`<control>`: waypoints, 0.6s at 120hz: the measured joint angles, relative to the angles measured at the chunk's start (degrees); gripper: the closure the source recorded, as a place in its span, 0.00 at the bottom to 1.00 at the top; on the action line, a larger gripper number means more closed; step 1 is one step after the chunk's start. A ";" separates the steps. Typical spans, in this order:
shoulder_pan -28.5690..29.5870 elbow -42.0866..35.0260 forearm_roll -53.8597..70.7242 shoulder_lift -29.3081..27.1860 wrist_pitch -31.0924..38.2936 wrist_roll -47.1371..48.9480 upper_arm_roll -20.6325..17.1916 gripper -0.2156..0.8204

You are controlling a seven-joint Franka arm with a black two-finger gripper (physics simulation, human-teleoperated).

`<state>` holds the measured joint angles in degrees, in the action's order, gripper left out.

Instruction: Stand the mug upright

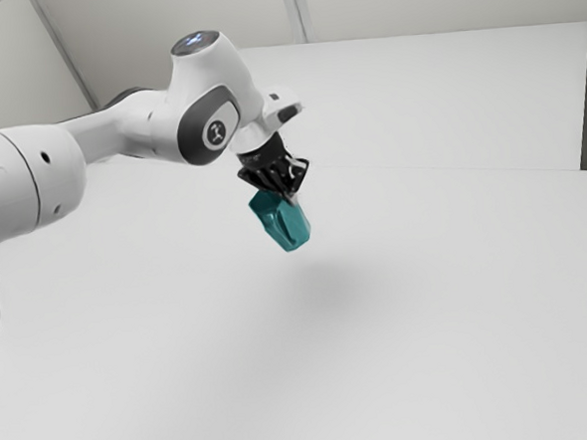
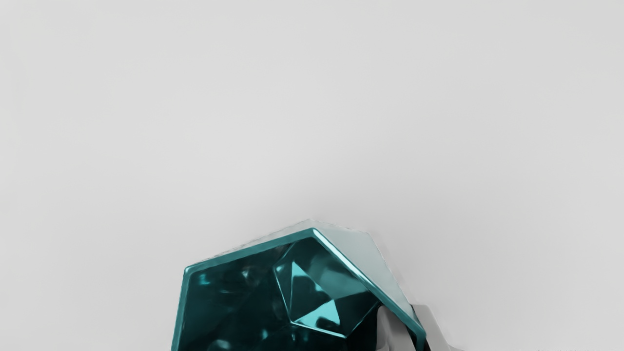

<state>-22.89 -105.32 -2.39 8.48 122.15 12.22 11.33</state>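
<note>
Counter (image 1: 401, 353): broad, pale; soft shadow beneath the load, so clearance exists. Arm (image 1: 200, 106): reaching over it. Mug (image 1: 282, 221): aloft, tilted, mouth toward the hand. End effector (image 1: 291, 196): closed on 1 mug wall, 1 finger (image 2: 394, 327) inside, 1 outside. Judgement: rotate slowly until the base is level, then lower straight down. Release only after full base contact; an edge-first landing could twist the thin pinch or tip the mug.
</note>
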 joint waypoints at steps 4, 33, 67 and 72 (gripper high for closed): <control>1.86 -0.32 1.30 -0.26 -1.10 0.45 -0.52 0.97; 10.72 -0.63 9.02 0.10 -5.02 3.02 -3.26 0.97; 15.57 -0.53 10.95 2.01 -6.31 4.55 -3.30 0.97; 16.07 -0.52 11.01 2.47 -6.41 4.68 -3.32 0.97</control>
<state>-6.82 -105.84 8.62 10.95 115.74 16.90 8.02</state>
